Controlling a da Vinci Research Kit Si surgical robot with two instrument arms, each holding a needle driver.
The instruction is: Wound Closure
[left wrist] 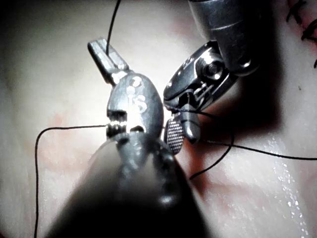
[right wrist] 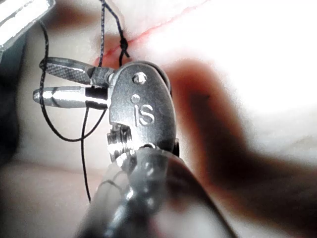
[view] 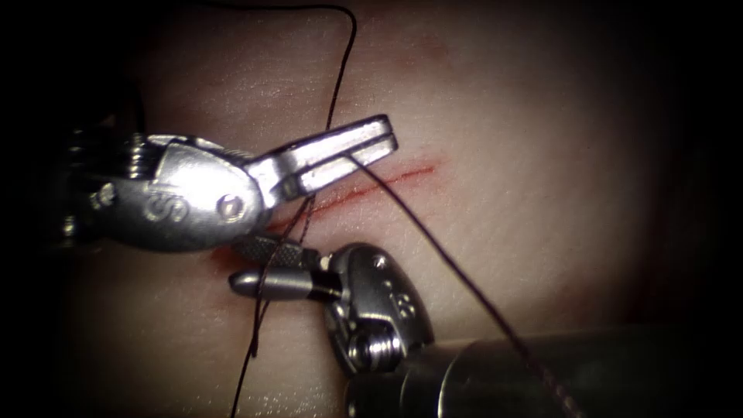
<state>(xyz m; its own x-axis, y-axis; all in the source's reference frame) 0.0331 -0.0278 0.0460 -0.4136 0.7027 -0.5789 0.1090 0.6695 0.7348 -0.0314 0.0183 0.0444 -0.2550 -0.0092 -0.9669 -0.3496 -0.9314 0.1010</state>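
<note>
The tissue (view: 557,155) has a thin red cut (view: 391,178) running slantwise. My left tool (view: 387,136) reaches in from the left above the cut, jaws shut on the dark thread (view: 433,240). From the jaws one strand falls away to the lower right; another rises past them to the top. My right tool (view: 236,267) lies just below the left one, pointing left, jaws open. Strands of thread cross its open jaws and hang down. A small knot (right wrist: 124,49) sits on the cut beside the right tool (right wrist: 39,79). The left tool (left wrist: 99,49) and the right tool (left wrist: 181,136) sit close together.
Red fluid (view: 224,255) stains the tissue at the cut's left end, under the tools. The right arm's thick shaft (view: 495,379) crosses the lower right. Loose thread (left wrist: 37,173) loops over the tissue. Earlier stitches (left wrist: 307,25) lie off to one side.
</note>
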